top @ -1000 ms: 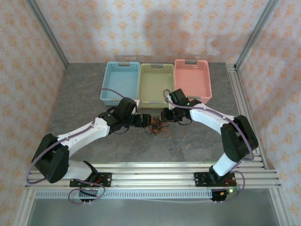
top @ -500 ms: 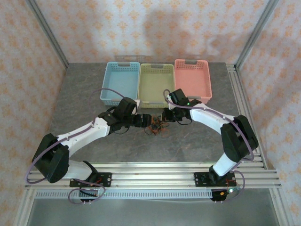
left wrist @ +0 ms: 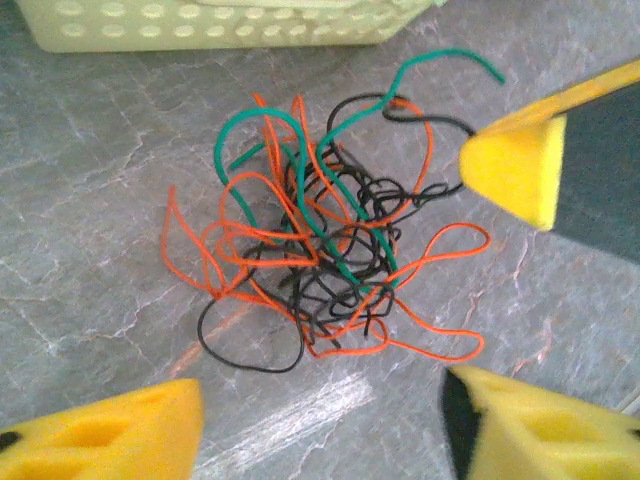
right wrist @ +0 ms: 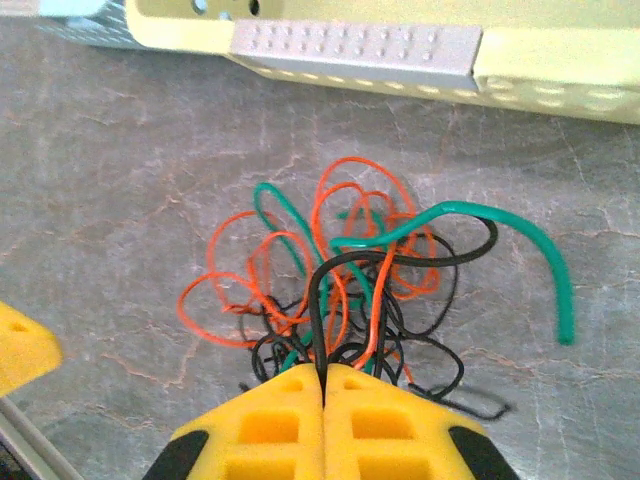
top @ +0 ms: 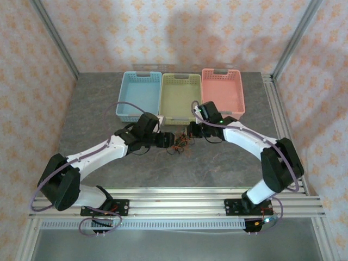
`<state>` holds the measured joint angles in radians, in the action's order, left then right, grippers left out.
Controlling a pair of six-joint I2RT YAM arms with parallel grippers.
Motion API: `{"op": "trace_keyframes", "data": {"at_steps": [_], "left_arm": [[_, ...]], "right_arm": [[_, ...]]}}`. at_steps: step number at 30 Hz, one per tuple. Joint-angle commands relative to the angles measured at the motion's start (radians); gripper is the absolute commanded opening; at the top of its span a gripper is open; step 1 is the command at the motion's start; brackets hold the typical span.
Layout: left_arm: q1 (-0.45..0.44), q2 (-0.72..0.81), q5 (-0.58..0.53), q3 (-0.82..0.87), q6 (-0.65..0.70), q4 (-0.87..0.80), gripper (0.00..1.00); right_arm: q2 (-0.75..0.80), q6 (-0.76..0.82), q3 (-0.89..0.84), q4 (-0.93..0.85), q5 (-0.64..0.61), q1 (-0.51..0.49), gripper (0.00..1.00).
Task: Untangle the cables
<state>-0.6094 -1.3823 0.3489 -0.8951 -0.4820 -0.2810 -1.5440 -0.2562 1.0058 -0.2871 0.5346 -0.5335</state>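
Observation:
The cables (left wrist: 320, 240) lie in one tangle of thin orange, black and green wires on the grey table, just in front of the green basket. My left gripper (left wrist: 320, 425) is open, its yellow fingers (left wrist: 110, 430) spread on the near side of the tangle and touching no wire. My right gripper (right wrist: 323, 375) is shut on a black cable (right wrist: 318, 300) at the tangle's edge, and the cables (right wrist: 340, 270) fan out beyond its tips. From above, the left gripper (top: 166, 140) and right gripper (top: 191, 132) face each other across the cables (top: 179, 144).
Three baskets stand in a row behind the tangle: blue (top: 138, 95), green (top: 181, 97) and pink (top: 223, 91). The green basket's wall (left wrist: 200, 25) is close to the wires. A green cable end (right wrist: 560, 290) sticks out sideways. Aluminium rails (top: 174, 204) run along the near edge.
The right arm has risen a little and its gripper has shut, with the wire now in it. The left gripper has barely moved.

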Motion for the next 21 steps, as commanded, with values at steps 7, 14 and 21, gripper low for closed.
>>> {"op": "trace_keyframes", "data": {"at_steps": [7,14,21], "left_arm": [[-0.015,-0.153,-0.015,-0.202,0.043,-0.174,0.58],[-0.047,-0.32,-0.095,-0.349,0.04,-0.306,0.5],[-0.044,-0.289,-0.129,-0.277,0.008,-0.256,0.54]], "right_arm": [[0.04,-0.049,-0.058,0.099,0.049,0.036,0.0],[0.053,-0.066,-0.081,0.124,0.056,0.047,0.0],[0.048,-0.069,-0.079,0.123,0.056,0.049,0.0]]}}
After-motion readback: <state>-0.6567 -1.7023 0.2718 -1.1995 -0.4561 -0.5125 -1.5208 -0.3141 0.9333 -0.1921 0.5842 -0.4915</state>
